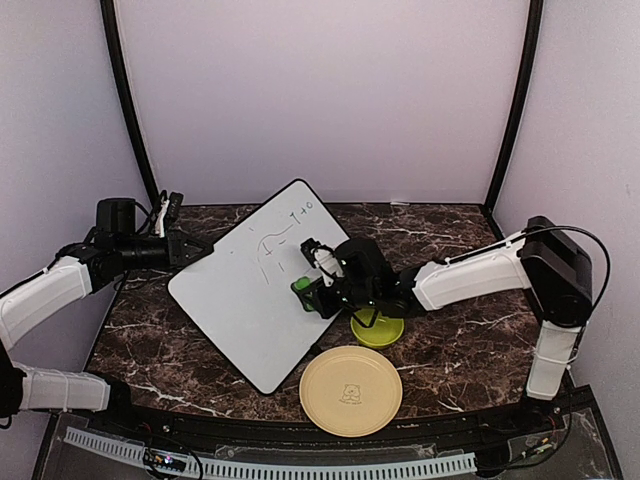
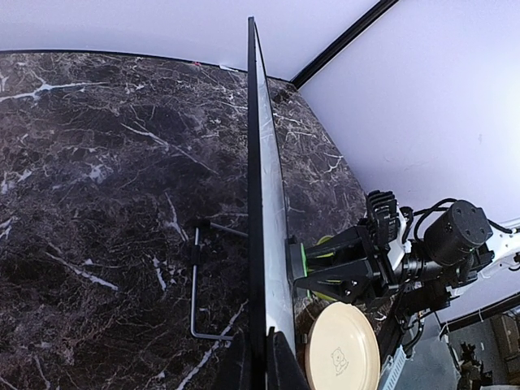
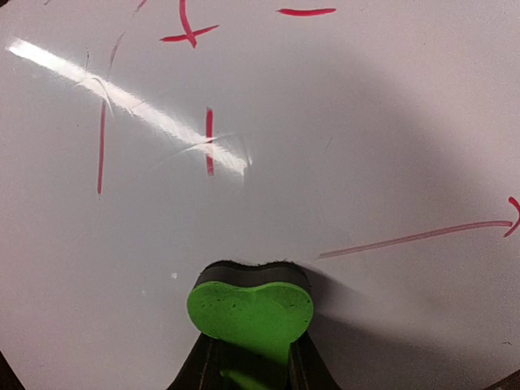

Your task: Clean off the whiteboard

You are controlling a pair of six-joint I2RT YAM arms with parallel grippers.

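The whiteboard (image 1: 255, 290) stands tilted up on the table, with red marker lines (image 3: 209, 140) on its face. My left gripper (image 1: 185, 248) is shut on its left rim and holds it up; in the left wrist view the board shows edge-on (image 2: 262, 211) between my fingers (image 2: 284, 366). My right gripper (image 1: 312, 290) is shut on a green heart-shaped eraser (image 3: 252, 305) with a black felt side pressed against the board's face. The eraser also shows in the top view (image 1: 303, 290) and the left wrist view (image 2: 299, 260).
A round beige plate (image 1: 351, 390) lies near the front edge, next to the board's lower corner. A yellow-green dish (image 1: 378, 328) sits under my right arm. A metal wire stand (image 2: 195, 292) lies behind the board.
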